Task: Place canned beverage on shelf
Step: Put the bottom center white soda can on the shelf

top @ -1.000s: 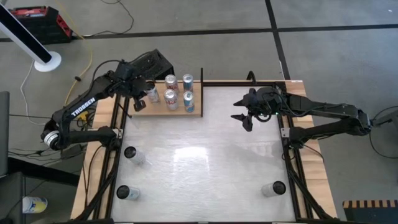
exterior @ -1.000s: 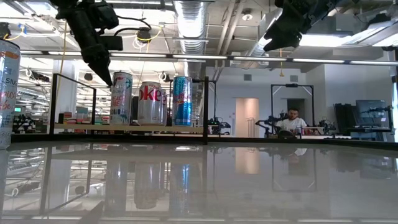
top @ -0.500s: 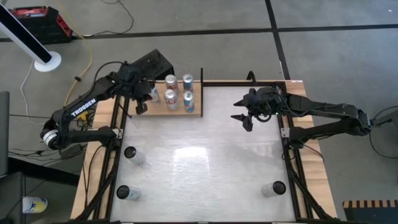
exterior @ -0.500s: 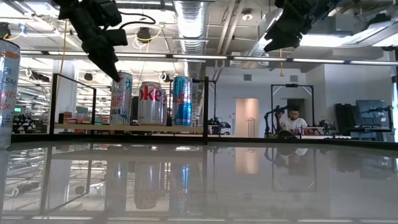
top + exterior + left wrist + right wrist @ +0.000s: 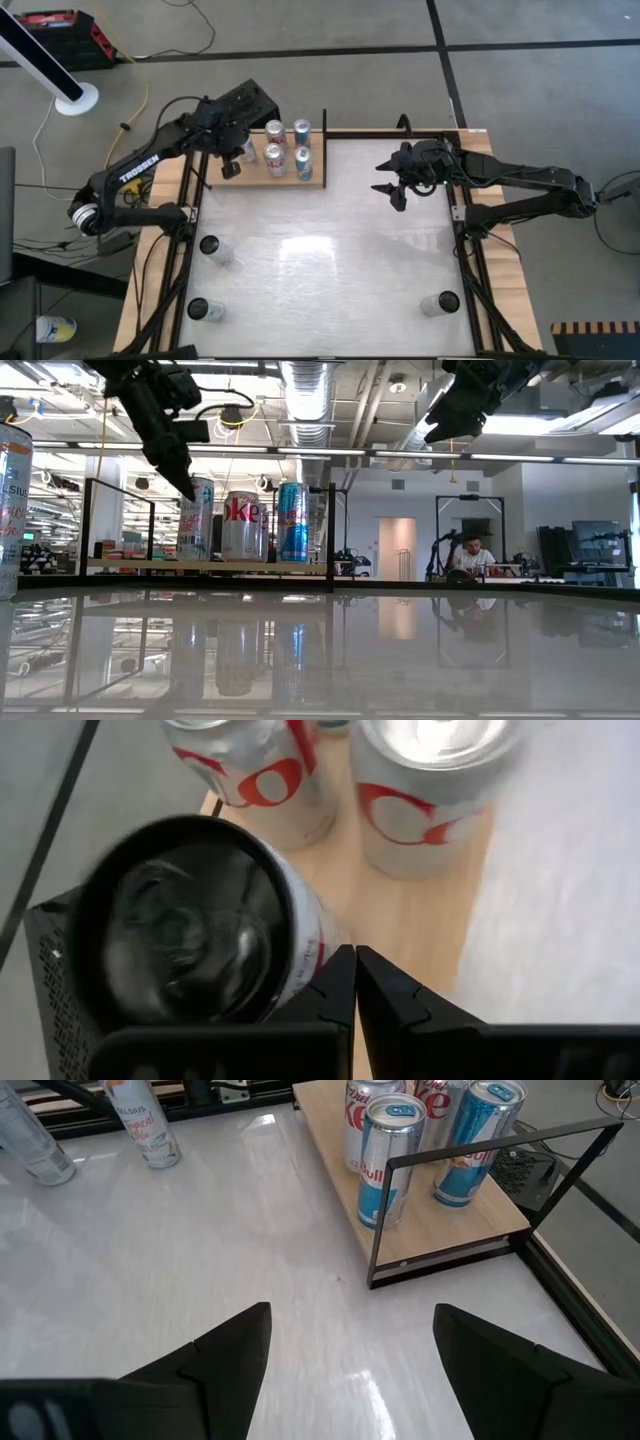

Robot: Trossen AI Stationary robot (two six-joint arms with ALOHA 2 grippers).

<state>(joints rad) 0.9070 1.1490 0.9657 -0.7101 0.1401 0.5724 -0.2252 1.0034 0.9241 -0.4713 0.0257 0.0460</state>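
Left gripper (image 5: 228, 168) now slightly farther over the shelf (image 5: 312, 178).

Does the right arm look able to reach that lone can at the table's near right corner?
Probably yes. The right gripper hangs open above bare tabletop, and nothing stands between it and the can. The left gripper is shut over by the shelf.

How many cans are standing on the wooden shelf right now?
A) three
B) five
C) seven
B: the high view shows five can tops on the shelf, two blue cans at the inner end, two silver-and-red ones beside them, and a fifth under the shut left gripper.
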